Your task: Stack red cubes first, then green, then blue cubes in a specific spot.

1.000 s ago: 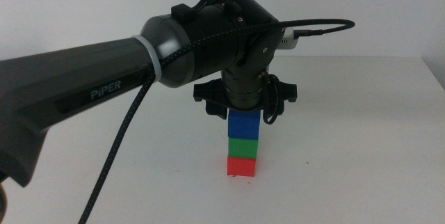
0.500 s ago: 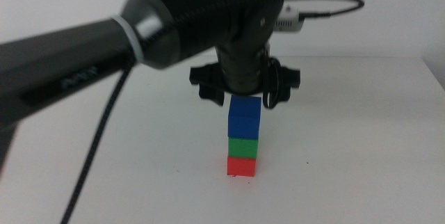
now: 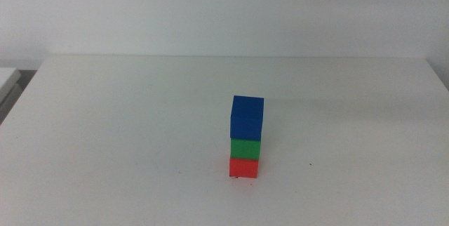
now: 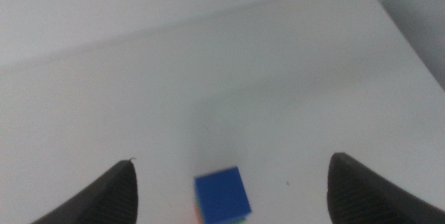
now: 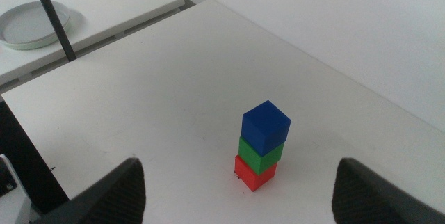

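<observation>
Red at the bottom, green in the middle, blue on top: the small matte bright-red cube (image 3: 243, 168) sits on the white worktop (image 3: 126, 135), the small matte green cube (image 3: 245, 147) rests on it, and the small matte deep-blue cube (image 3: 247, 117) crowns the column, turned a little askew so its edges overhang the green one slightly. The stack stands right of centre and towards the near side, with a few tiny dark marks on the worktop at its foot and bare surface all round out to the far edge and both side edges. The left end effector (image 4: 229, 182) hangs high above the stack with its jaws spread wide, touching nothing. The right end effector (image 5: 240, 186) waits well apart on the near side, jaws likewise wide apart, with the stack in view between them. A round white dish (image 5: 33, 24) lies on a neighbouring surface beyond the worktop's edge.
</observation>
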Robot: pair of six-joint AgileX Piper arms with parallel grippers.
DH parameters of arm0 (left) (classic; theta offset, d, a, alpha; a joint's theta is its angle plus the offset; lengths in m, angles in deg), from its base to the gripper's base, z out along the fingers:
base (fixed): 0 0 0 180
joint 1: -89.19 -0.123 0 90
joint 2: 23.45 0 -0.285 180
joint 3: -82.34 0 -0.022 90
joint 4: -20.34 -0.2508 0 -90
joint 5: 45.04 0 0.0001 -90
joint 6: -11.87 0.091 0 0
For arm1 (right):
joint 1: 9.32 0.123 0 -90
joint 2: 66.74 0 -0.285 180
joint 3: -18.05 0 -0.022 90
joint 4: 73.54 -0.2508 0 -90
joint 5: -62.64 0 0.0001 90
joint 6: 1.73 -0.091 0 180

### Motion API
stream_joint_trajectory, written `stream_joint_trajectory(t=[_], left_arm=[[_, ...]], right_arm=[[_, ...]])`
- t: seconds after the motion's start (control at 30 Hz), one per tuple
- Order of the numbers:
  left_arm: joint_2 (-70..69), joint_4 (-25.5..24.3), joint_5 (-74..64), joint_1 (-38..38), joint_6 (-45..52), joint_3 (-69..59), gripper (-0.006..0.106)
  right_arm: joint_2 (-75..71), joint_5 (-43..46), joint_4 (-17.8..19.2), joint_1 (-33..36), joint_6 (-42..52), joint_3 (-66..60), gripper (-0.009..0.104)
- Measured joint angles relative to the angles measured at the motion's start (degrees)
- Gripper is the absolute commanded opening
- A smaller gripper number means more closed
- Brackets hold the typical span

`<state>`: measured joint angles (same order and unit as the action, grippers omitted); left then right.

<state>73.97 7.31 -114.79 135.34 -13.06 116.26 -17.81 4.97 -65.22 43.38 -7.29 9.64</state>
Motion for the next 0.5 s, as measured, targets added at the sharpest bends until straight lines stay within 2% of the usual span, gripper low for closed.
stream_joint_trajectory(t=[0.13, 0.3, 0.4, 0.5], left_arm=[[-6.08, -0.15, 0.15, -2.81, 7.44, -1.78, 0.092], [-16.07, 0.45, 0.15, -11.44, 13.35, -9.83, 0.092], [-22.85, 4.69, 1.10, -20.64, 19.13, -17.43, 0.092], [-31.03, 10.22, 8.20, -31.34, 26.55, -28.14, 0.092]], right_arm=[[0.00, 0.00, 0.00, 0.00, 0.00, 0.00, 0.069], [0.00, 0.00, 0.00, 0.00, 0.00, 0.00, 0.069], [0.00, 0.00, 0.00, 0.00, 0.00, 0.00, 0.069], [0.00, 0.00, -0.04, 0.00, 0.00, 0.00, 0.069]])
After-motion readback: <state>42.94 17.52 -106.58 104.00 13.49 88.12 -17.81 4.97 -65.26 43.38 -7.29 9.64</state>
